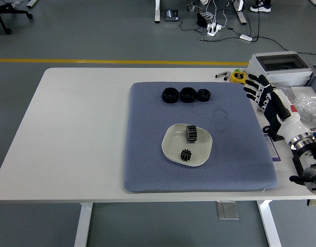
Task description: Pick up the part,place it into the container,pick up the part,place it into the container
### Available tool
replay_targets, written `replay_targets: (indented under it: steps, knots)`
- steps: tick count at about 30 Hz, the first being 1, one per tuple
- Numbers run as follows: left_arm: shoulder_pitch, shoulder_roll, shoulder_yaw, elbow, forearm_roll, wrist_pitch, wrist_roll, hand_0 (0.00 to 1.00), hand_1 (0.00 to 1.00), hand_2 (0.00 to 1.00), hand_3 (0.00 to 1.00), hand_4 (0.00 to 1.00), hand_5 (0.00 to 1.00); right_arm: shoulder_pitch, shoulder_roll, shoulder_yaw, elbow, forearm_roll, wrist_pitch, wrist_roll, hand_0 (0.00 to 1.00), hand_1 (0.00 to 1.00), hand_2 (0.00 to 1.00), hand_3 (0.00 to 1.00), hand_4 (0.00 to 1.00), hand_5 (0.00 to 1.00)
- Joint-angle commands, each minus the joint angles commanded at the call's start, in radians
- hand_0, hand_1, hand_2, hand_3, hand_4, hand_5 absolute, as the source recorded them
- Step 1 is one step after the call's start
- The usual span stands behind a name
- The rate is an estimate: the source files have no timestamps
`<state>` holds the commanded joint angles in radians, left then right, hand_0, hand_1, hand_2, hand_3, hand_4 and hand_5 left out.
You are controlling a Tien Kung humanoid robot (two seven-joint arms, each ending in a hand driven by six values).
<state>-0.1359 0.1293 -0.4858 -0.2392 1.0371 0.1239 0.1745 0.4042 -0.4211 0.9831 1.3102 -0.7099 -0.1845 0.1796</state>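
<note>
A white dish (170,146) sits on the blue-grey mat (147,159) and holds two black gears: a larger one standing on edge (192,134) and a smaller one lying flat (186,155). Three black round parts (186,94) stand in a row at the mat's far edge. My right hand (262,93) is at the table's right edge, off the mat, fingers spread and empty, well apart from the parts. My left arm does not show.
A grey box with a clear lid (279,67) stands at the far right corner. A small yellow item (239,76) lies near it. Plastic bags (308,105) lie at the right edge.
</note>
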Motion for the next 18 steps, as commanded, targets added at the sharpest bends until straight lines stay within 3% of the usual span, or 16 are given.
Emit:
replay_targets:
  steps: [11,18]
  knots:
    - [0.001,0.0,0.001,0.0,-0.001,0.0,0.0,0.691,0.697,0.734,0.643,0.667,0.661,-0.109,0.086,0.085,0.003,0.001,-0.052,0.064,0.987,0.904,0.92,0.934,0.998,0.925]
    - [0.003,-0.001,-0.003,0.001,0.007,-0.001,0.001,0.691,0.697,0.733,0.643,0.667,0.66,-0.168,0.128,0.131,0.002,-0.039,-0.05,0.065,0.983,0.896,0.91,0.925,0.998,0.935]
